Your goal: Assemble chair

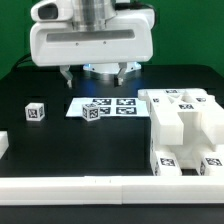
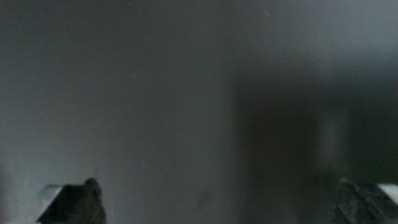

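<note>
The gripper hangs empty, fingers wide. The chair parts sit bunched at four o'clock from the marker board; assembly seems well along.

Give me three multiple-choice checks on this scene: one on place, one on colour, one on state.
1. The large glossy white blocky plastic chair assembly sits: A) exterior view's left; B) exterior view's right; C) lifted off the table.
2. The flat tabletop is: A) white; B) red; C) black.
3. The tool is: A) open, empty; B) shut on a small cube; C) out of view.
Key: 1 B, it stands on the exterior view's right of the flat white marker board; 2 C, dark surface all round; 3 A, fingers spread with nothing between.
</note>
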You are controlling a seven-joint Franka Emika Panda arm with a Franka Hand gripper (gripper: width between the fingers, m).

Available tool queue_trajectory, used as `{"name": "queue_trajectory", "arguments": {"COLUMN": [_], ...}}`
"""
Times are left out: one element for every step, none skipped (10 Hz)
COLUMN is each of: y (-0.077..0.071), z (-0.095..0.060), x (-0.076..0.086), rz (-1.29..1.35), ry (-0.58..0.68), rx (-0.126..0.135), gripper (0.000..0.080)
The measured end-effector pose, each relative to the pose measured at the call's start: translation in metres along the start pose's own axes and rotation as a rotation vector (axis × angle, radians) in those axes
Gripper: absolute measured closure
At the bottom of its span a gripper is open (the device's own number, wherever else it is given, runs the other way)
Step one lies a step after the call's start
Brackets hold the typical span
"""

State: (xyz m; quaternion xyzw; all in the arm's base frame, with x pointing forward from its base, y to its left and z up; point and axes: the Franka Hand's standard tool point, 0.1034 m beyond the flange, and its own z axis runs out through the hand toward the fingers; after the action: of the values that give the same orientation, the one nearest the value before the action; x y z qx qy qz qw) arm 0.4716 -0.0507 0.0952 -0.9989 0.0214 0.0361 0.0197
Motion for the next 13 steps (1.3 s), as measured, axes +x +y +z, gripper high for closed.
{"name": "queue_trajectory", "arguments": {"y": [-0.005, -0.003, -0.003, -0.003, 0.0, 0.009, 0.011, 0.011, 0.007, 0.008, 0.008, 0.011, 0.018], "z": [-0.003, -0.002, -0.001, -0.001, 0.003, 0.013, 0.022, 0.03, 0.035, 0.034, 0.034, 0.036, 0.042], "x": [0.002, 0.001, 0.001, 0.001, -0.003, -0.017, -0.033, -0.043, -0.049, -0.046, -0.046, -0.049, -0.055], "rz": [0.013, 0.01, 0.01, 0.01, -0.01, -0.015, -0.011, 0.007, 0.027, 0.022, 0.023, 0.011, 0.007], "ry": [0.011, 0.008, 0.007, 0.007, 0.006, -0.008, -0.037, -0.056, -0.061, -0.057, -0.057, -0.059, -0.069], "rx": [0.0, 0.0, -0.001, -0.001, 0.005, 0.017, 0.018, 0.016, 0.007, 0.008, 0.008, 0.012, 0.024], "gripper": [0.0151, 0.0151, 0.0151, 0.0151, 0.0151, 0.0151, 0.0151, 0.0151, 0.0151, 0.0151, 0.0151, 0.0151, 0.0151]}}
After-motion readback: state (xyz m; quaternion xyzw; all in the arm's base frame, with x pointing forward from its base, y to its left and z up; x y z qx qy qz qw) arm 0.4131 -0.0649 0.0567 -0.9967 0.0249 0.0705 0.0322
